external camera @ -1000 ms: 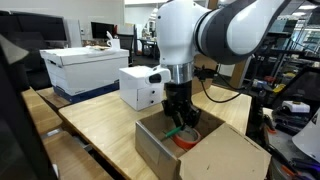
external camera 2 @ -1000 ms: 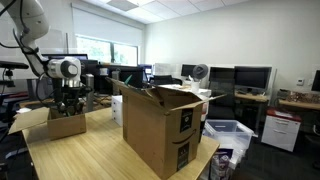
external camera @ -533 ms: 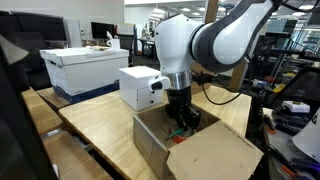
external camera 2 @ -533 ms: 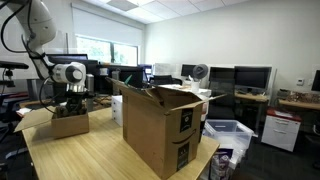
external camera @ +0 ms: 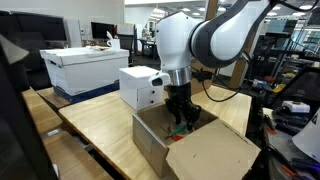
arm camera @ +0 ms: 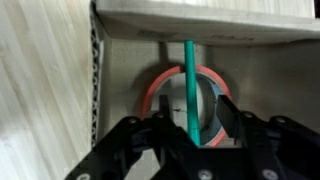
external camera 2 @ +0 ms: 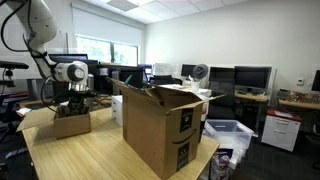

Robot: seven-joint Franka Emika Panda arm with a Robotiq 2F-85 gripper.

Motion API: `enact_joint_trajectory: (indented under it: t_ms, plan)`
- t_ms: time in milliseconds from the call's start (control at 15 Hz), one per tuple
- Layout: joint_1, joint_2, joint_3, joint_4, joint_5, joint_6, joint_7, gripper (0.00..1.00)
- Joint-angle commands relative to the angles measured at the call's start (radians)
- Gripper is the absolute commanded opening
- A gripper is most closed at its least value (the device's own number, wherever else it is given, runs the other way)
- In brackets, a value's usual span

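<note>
Hand (arm camera: 195, 128) hangs over the table (external camera: 95, 125), dipped into the small cardboard box (external camera: 150, 148), fingers spread a bit. At its 12 o'clock we see a red roll of tape (arm camera: 152, 92), with a green stick (arm camera: 189, 75) poking up between the fingers, not pinched.

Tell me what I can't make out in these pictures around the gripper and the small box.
Red ring: wrist view, its near part is behind the fingers.
Small box contents: in an exterior view, hidden by its wall and too small.
</note>
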Motion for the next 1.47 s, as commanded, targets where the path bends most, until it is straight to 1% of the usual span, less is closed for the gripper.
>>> enact_joint_trajectory:
  t_ms: [0,67,133,267,533,733,867,933,1000,1067,1267,1400]
  plan:
    - [-0.050,-0.128,0.004,-0.061,0.030,0.015,-0.014,0.84]
    - [-0.063,-0.158,-0.002,-0.074,0.041,0.030,-0.011,0.92]
    - [-0.071,-0.177,-0.008,-0.080,0.045,0.036,-0.009,0.96]
    - [-0.089,-0.216,-0.031,-0.097,0.054,0.064,0.012,1.00]
    - [-0.118,-0.265,-0.085,-0.135,0.071,0.089,0.044,1.00]
    - [-0.130,-0.287,-0.123,-0.171,0.052,0.110,0.089,1.00]
    - [-0.137,-0.296,-0.142,-0.187,0.046,0.103,0.115,1.00]
    - [-0.141,-0.298,-0.150,-0.191,0.053,0.074,0.107,0.75]
    - [-0.144,-0.300,-0.156,-0.200,0.058,0.062,0.099,0.75]
    - [-0.147,-0.303,-0.162,-0.211,0.059,0.064,0.103,0.70]
    - [-0.157,-0.310,-0.180,-0.258,0.053,0.089,0.101,0.54]
    - [-0.168,-0.311,-0.196,-0.298,0.053,0.105,0.103,0.41]
